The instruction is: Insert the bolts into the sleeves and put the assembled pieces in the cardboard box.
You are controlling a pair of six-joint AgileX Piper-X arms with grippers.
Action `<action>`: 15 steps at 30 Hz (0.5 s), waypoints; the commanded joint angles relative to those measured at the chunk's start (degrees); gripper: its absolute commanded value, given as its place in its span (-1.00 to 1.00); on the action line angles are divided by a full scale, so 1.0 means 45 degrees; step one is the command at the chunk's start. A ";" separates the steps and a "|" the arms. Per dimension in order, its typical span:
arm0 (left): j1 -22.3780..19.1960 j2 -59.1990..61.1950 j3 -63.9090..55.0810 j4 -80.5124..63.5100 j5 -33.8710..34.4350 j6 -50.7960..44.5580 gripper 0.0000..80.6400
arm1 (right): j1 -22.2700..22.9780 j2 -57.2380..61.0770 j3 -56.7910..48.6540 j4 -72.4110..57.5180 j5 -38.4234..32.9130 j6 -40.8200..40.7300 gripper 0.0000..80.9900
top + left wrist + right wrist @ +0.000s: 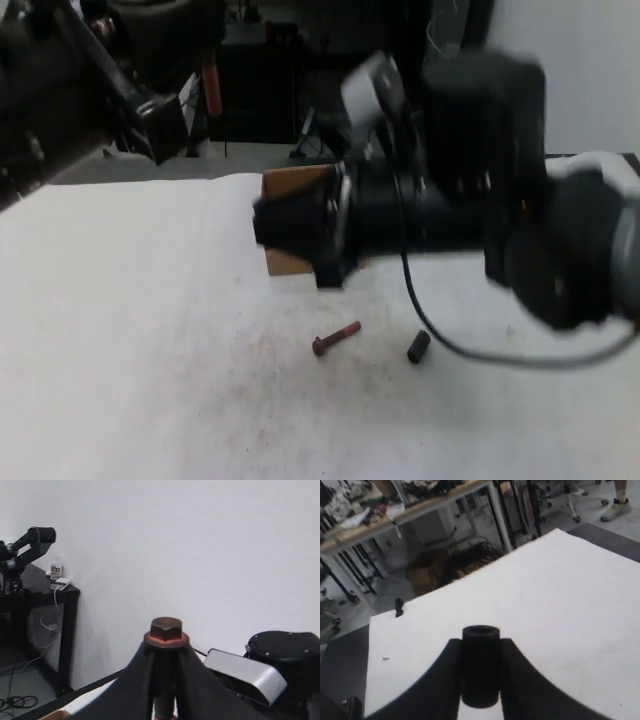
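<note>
1. Fingers (pixel 131 687) of the left gripper (pixel 166 652) are closed on a reddish hex-head bolt (pixel 166 629), which stands upright with its head above the tips, raised off the bench.
2. The right gripper (pixel 480 646) is clamped on a black sleeve (pixel 480 672), its open end up, above the white cloth (pixel 560 605).
3. In the high view, a second bolt (pixel 335 339) lies on the cloth with a second sleeve (pixel 418 346) near it, the two not touching.
4. The cardboard box (pixel 292 183) sits farther back, partly hidden by an arm (pixel 430 215) across it.
</note>
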 commanded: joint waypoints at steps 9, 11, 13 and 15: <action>0.0005 0.0291 0.1803 -0.2521 0.1967 -0.2129 -1.00 | -0.0028 -0.0274 0.3330 -1.1413 -0.1226 0.4928 -0.98; 0.0005 0.0291 0.2076 -0.2521 0.2176 -0.2196 -1.00 | -0.0028 -0.0274 0.3341 -1.1543 -0.1304 0.5144 -0.98; 0.0005 0.0291 0.2268 -0.2521 0.2180 -0.2189 -1.00 | -0.0028 -0.0274 0.3341 -1.1545 -0.1440 0.5142 -0.98; 0.0005 0.0291 0.2319 -0.2521 0.2142 -0.2189 -1.00 | -0.0028 -0.0274 0.3341 -1.1515 -0.1621 0.5227 -0.98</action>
